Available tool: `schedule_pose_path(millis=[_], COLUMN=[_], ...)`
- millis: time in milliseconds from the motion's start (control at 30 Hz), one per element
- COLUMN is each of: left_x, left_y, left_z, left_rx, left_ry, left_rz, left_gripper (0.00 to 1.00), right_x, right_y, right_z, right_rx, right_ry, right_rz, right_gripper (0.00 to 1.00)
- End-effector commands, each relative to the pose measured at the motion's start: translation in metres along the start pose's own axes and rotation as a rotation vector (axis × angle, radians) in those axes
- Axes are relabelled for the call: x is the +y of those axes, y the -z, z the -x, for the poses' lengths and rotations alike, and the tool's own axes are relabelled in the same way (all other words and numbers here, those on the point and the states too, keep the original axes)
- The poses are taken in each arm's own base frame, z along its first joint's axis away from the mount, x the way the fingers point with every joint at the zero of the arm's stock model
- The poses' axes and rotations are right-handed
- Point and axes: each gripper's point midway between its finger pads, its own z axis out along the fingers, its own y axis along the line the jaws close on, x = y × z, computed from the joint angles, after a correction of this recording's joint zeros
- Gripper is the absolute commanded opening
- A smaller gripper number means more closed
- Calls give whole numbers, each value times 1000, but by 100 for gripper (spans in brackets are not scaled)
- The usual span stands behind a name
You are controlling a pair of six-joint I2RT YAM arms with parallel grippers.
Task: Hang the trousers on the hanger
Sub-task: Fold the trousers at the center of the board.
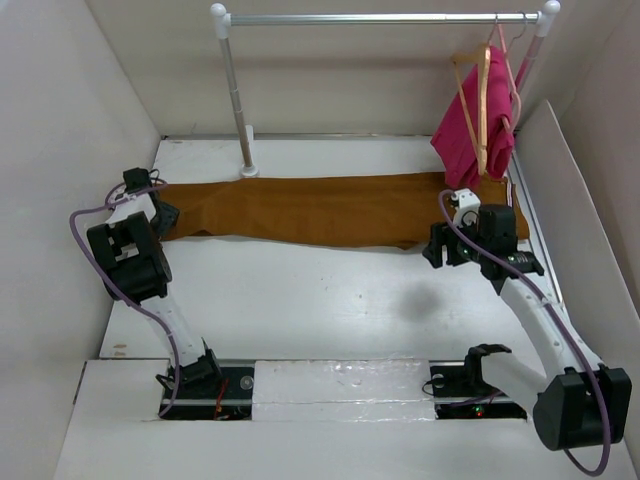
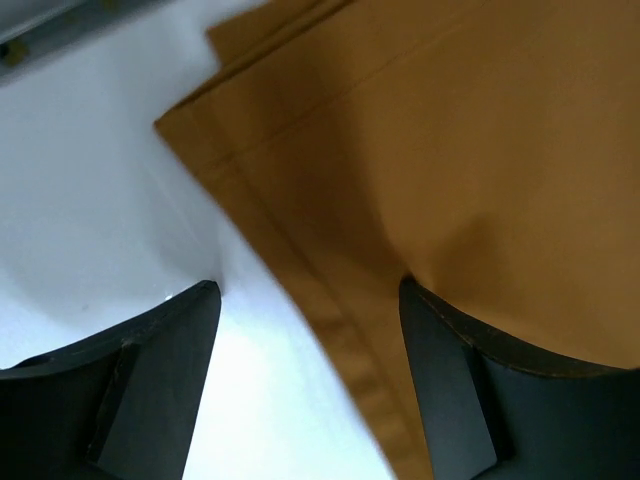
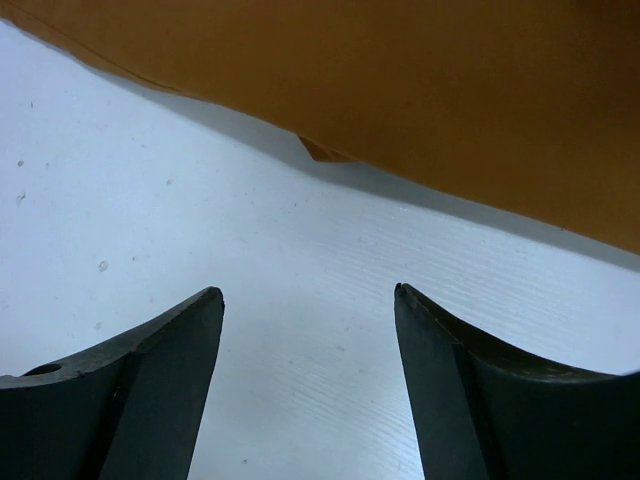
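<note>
Rust-brown trousers (image 1: 320,208), judged soft, limp and light, lie flat lengthwise across the surface (image 1: 330,300); the left pincer (image 2: 310,290), spread astride a stitched edge, and the right pincer (image 3: 308,290), spread beside the cloth, would best pinch doubled seams.

You look down on a white counter (image 1: 320,310) boxed in by plain off-white walls. Take the clothes rail (image 1: 380,18) as your landmark: a silver bar on white posts at the counter's far edge. Behind the rail runs the back wall (image 1: 350,80), and to its left stands a side wall (image 1: 60,150). Below the rail's right end a white panel (image 1: 572,190) leans. Well in front of the rail, a soft grey shadow (image 1: 420,300) lies under even light.
</note>
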Motion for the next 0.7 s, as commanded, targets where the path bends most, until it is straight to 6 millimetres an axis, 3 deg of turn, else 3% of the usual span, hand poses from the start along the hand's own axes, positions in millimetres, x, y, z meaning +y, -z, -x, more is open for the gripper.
schedule_pose_path(millis=[0,167,233,300,400,433,533,600,633,667], left_x=[-21,-35,-32,-30,-24,-21,-16,-11,-11,-9], left_y=[-3,-19,-35,-37,-37,-37,-38,-39,-40,-42], left_z=[23,36,30,32,37,39,41,41,42,39], left_rx=[-65,-68,-35,-36,-72,-82,-94,-99,-104,-97], left_ry=[79,88,69,52,18,-5,-39,-60,-63,-67], left_rz=[-49,-25,15,36,58,64,89,108,107,113], left_gripper=[68,67,66,62,47,19,2,0,0,0], right_x=[3,-11,-24,-34,-64,-80,-102,-129,-131,-144], right_y=[14,18,21,19,23,28,30,37,33,31], right_z=[21,10,-1,-18,-44,-49,-48,-47,-48,-58], right_rx=[-45,-7,13,40,57,24,-87,-158,-182,-186], right_ry=[30,19,-25,-80,-262,-380,-545,-641,-709,-786], right_rz=[3,-63,-120,-156,-250,-299,-338,-406,-385,-399], right_gripper=[75,78,81,85,91,93,100,100,100,100])
